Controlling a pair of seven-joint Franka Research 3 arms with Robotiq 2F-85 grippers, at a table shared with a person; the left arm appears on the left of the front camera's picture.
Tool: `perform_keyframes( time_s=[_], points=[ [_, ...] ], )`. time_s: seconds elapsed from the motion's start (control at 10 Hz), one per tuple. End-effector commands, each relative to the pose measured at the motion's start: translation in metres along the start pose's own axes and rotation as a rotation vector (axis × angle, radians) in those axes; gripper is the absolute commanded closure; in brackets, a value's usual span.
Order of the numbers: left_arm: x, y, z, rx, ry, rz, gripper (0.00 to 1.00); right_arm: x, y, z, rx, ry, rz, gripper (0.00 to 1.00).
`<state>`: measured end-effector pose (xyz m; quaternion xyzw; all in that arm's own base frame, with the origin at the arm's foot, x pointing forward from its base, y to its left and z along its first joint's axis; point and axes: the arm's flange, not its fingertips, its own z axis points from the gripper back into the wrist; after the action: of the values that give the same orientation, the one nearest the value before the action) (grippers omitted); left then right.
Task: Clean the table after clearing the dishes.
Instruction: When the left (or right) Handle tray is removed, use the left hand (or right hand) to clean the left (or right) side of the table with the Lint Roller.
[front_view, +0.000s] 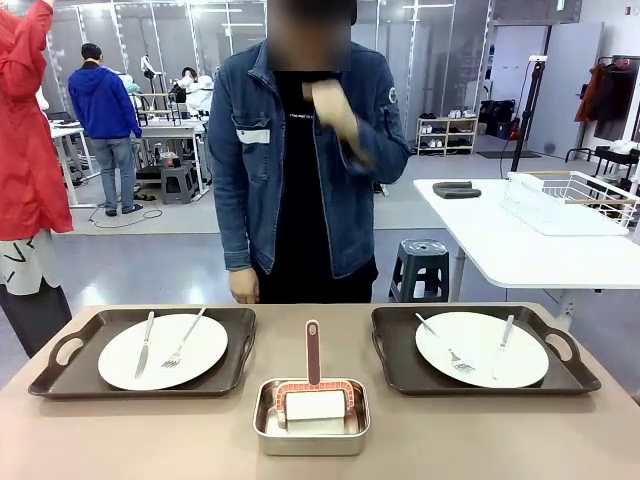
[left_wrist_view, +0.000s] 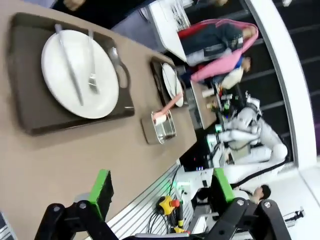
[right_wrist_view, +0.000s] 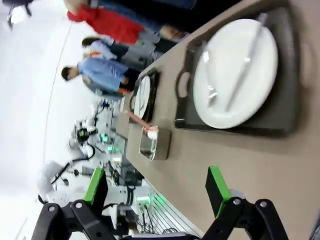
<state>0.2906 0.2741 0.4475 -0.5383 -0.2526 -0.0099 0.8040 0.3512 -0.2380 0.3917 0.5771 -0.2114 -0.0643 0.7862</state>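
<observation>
Front view: nothing is done yet, I judge. Both dishes (front_view: 162, 350) lie on their trays (front_view: 90, 385) on the table (front_view: 480, 440). My left gripper (left_wrist_view: 161, 186) and right gripper (right_wrist_view: 155, 185) are spread, empty. Clearing, then wiping, remain.

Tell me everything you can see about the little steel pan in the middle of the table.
The steel pan is small, rectangular and shallow, with rounded corners and a brushed metal look. It sits flat on the table, in the middle near the robot's edge, between the left tray and the right tray, apart from both. In it rests a cleaning tool: a white pad in a reddish frame, its handle reaching over the far rim toward the person.
</observation>
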Motion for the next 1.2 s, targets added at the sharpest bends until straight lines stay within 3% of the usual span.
perform_keyframes(
  time_s=[0.0, 0.1, 0.3, 1.1],
  points=[
    [-0.005, 0.009, 0.029, 0.013, -0.075, 0.041, 0.00, -0.005, -0.021, 0.034, -0.013, -0.057, -0.091, 0.00],
    [-0.014, 0.012, 0.045, 0.030, -0.108, 0.062, 0.00, -0.015, -0.031, 0.054, -0.023, -0.100, -0.134, 0.00],
    [-0.017, 0.005, 0.054, 0.076, -0.139, 0.058, 0.00, -0.019, -0.035, 0.061, -0.054, -0.090, -0.129, 0.00],
    [-0.024, 0.017, 0.051, 0.058, -0.107, 0.074, 0.00, -0.022, -0.043, 0.059, -0.039, -0.113, -0.116, 0.00]
  ],
)
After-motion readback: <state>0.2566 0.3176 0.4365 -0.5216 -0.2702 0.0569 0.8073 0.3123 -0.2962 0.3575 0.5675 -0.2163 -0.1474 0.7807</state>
